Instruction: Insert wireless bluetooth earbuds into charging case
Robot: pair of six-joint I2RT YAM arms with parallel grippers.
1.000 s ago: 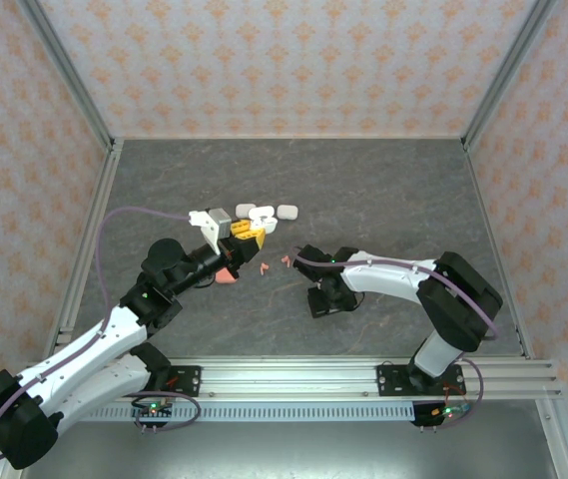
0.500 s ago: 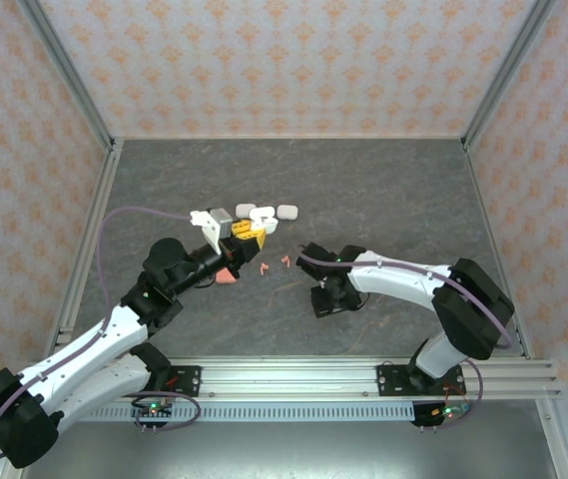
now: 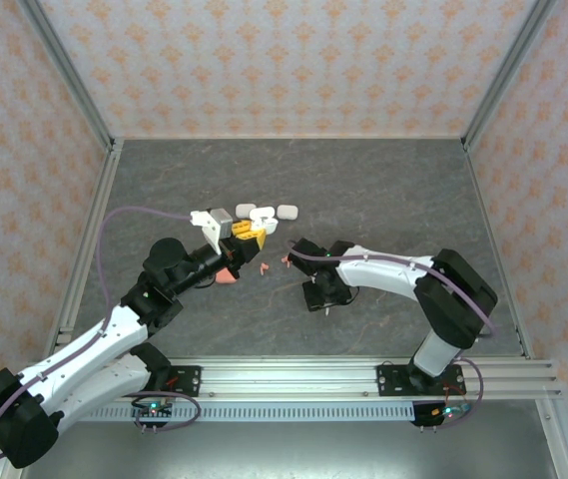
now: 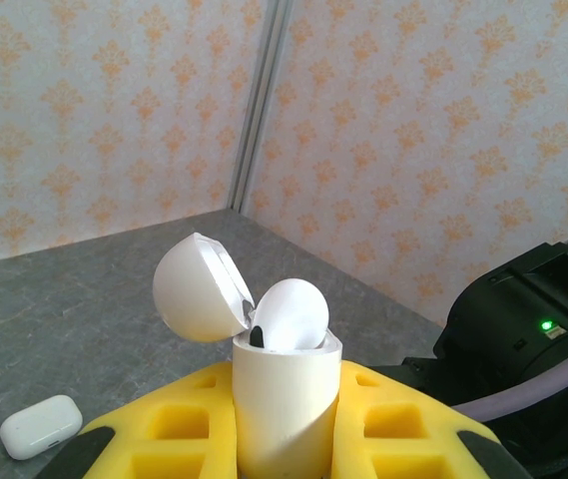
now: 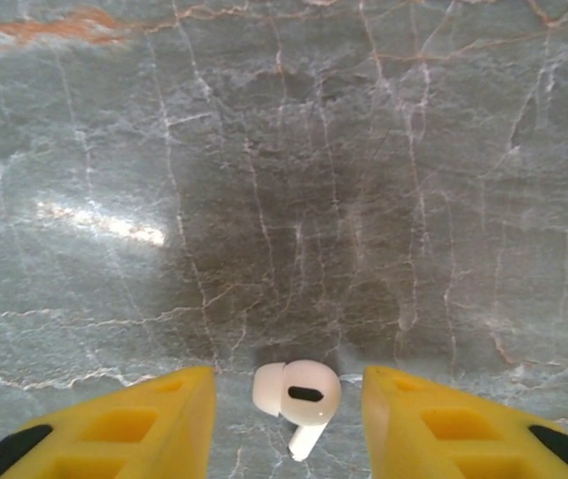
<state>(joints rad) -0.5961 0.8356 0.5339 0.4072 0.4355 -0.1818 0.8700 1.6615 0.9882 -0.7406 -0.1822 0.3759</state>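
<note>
- Centre of the left wrist view: the left gripper (image 4: 285, 399) is clamped on an open case (image 4: 284, 429), white and held upright. Its lid (image 4: 199, 289) is tipped back to the left.
- One seated earbud (image 4: 288, 314), white, stands in that case with its rounded head above the rim. Whether the slot beside it is filled cannot be told.
- Bottom centre of the right wrist view: the right gripper (image 5: 285, 377) hangs low over the grey stone-patterned table (image 5: 284, 150) with its yellow fingers (image 5: 114, 424) apart. A loose earbud (image 5: 298, 394), white, lies flat on the table between them, and neither finger appears to touch it.
- From above, the left gripper (image 3: 247, 232) holds its case left of centre. The right gripper (image 3: 318, 294) sits lower and to the right, apart from it.
- Two pink earbuds (image 3: 262, 267) lie on the table between the two grippers. What looks like a pink case (image 3: 226, 276) rests just under the left arm.
- Two closed cases (image 3: 264, 212), both white, sit in a row just above the left gripper.
- The job looks to be in its early part. One earbud is home and a second is lined up for a pick. The pink pair is out on the table and the other cases are shut.
</note>
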